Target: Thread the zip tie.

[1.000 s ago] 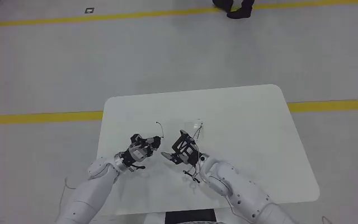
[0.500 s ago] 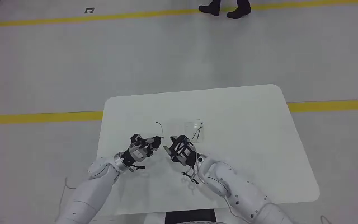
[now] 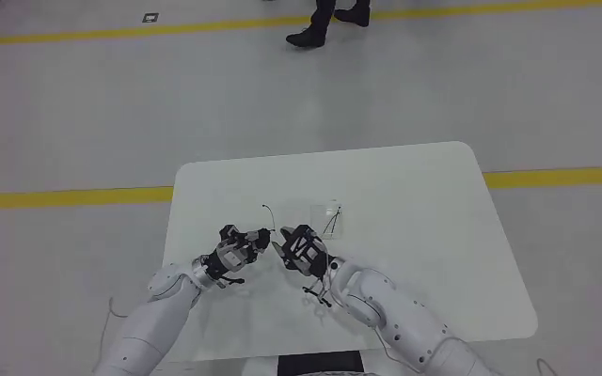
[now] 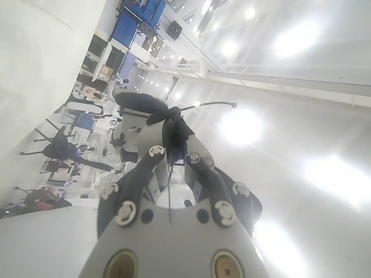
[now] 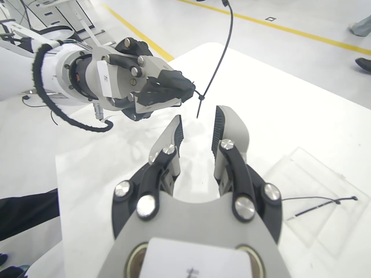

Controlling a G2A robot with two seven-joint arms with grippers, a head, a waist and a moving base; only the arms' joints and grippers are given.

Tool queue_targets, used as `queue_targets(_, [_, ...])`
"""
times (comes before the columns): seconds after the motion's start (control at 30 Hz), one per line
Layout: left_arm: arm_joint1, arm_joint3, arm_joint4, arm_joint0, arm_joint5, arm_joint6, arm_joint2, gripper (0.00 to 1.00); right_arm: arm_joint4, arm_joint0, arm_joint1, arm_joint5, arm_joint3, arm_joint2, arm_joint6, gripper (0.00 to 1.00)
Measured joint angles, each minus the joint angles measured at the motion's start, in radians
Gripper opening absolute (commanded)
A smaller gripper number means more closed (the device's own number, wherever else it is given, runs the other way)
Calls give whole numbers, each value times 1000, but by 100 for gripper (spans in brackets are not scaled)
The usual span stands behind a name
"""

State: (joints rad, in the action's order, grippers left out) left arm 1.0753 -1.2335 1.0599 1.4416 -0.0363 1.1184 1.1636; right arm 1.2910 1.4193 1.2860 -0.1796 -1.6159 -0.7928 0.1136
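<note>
**Top view.** We see both arms over the near half of the white table [image 3: 423, 188], their grippers facing one another and just apart. The left gripper [image 3: 256, 241] is closed on the black tie [image 3: 269, 214], and the right gripper [image 3: 287, 246] sits just beside it.

**Right wrist view.** The left gripper [image 5: 187, 91] points toward the camera's own claw and pinches one tie [image 5: 221, 50] just behind its head between taped black fingertips, with a second tie threaded through that head. From there the second tie rises in a gentle curve, clear of the table, and ends in a small square head [image 5: 224, 0]. A short tail hangs below the grip. There is a small lump on the strap just off the fingertips, and it is the held tie's head. The right gripper [image 5: 198, 125] is parted to a moderate gap and holds nothing. Its ribbed pads [image 5: 217, 128] stand either side of the space just under the tail's tip, and the tip touches neither pad.

**Left wrist view.** We see the left gripper [image 4: 174, 128] clamped on the tie [image 4: 208, 104]. The second tie's head points off to one side, and a thin strand runs back between the fingers toward the palm.

**Surroundings.** Beyond the grippers a clear tray [image 3: 318, 211] lies flat on the table with spare ties [image 3: 331, 222] in it. From the right wrist we see the tray [image 5: 307, 169] and the spare ties [image 5: 318, 205] lying across its floor.
</note>
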Motion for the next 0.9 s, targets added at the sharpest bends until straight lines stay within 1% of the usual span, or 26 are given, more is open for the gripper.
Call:
queue_targets(0.03, [0, 0, 0, 0, 0, 0, 0, 0, 0, -1, 1, -1, 1, 0, 1, 18])
queue_targets(0.13, [0, 0, 0, 0, 0, 0, 0, 0, -3, -7, 3, -5, 5, 2, 4, 18])
queue_targets(0.23, [0, 0, 0, 0, 0, 0, 0, 0, -5, -12, 5, -7, 8, 2, 5, 15])
queue_targets(0.47, [0, 0, 0, 0, 0, 0, 0, 0, -10, -21, 9, -8, 17, -1, 2, 15])
queue_targets(0.63, [0, 0, 0, 0, 0, 0, 0, 0, -11, -23, 11, -9, 21, -2, 1, 13])
queue_targets(0.73, [0, 0, 0, 0, 0, 0, 0, 0, -10, -24, 13, -12, 22, -3, 2, 9])
queue_targets(0.8, [0, 0, 0, 0, 0, 0, 0, 0, -10, -24, 13, -13, 22, -4, 2, 0])
queue_targets(0.9, [0, 0, 0, 0, 0, 0, 0, 0, -9, -23, 14, -14, 22, -6, 3, 0])
